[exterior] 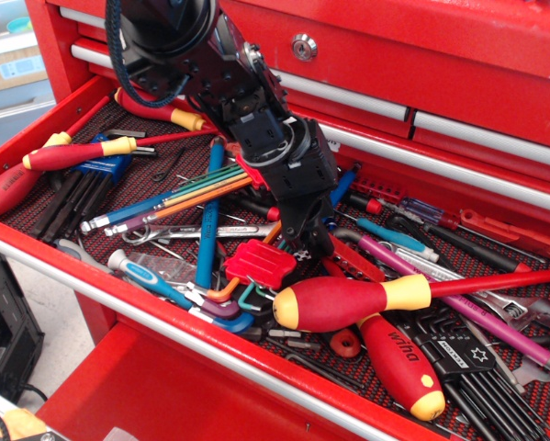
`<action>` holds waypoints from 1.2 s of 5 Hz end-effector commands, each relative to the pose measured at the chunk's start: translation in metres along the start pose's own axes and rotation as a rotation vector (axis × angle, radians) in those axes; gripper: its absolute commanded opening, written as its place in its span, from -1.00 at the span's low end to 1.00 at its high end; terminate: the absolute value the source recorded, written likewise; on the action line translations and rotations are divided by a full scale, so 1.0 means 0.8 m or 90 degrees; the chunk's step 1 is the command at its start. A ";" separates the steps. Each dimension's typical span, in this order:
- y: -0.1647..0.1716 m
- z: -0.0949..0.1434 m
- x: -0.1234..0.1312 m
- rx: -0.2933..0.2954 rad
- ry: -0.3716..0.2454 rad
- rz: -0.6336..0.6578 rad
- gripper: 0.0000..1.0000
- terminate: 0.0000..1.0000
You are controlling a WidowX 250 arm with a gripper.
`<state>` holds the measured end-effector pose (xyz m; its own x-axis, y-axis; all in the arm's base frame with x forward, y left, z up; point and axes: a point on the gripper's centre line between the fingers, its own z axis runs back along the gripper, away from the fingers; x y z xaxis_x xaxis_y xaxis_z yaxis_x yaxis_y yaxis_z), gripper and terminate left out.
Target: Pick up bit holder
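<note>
The bit holder is a narrow red strip with a row of small sockets. It lies slanted in the open tool drawer, just right of centre, partly under other tools. My gripper is black and points down and to the right. Its tip is at the strip's upper left end, low among the tools. The fingers are dark and close together, and I cannot tell whether they are open or shut. Nothing is lifted.
A red hex-key block sits just left of the gripper. A fat red-and-yellow screwdriver lies in front of the strip, and another nearer the drawer's front edge. Pink and blue tools cross to the right.
</note>
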<state>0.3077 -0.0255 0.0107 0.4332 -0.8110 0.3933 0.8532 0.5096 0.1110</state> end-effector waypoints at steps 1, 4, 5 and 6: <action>-0.016 0.003 -0.007 -0.005 0.000 0.008 -1.00 -1.00; 0.001 0.114 0.015 -0.024 0.119 0.006 -1.00 -1.00; 0.001 0.144 0.015 -0.003 0.135 0.015 -1.00 -1.00; 0.010 0.193 0.012 0.020 0.180 0.014 -1.00 -1.00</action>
<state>0.2744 0.0167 0.1486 0.5212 -0.8503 0.0735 0.8465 0.5260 0.0828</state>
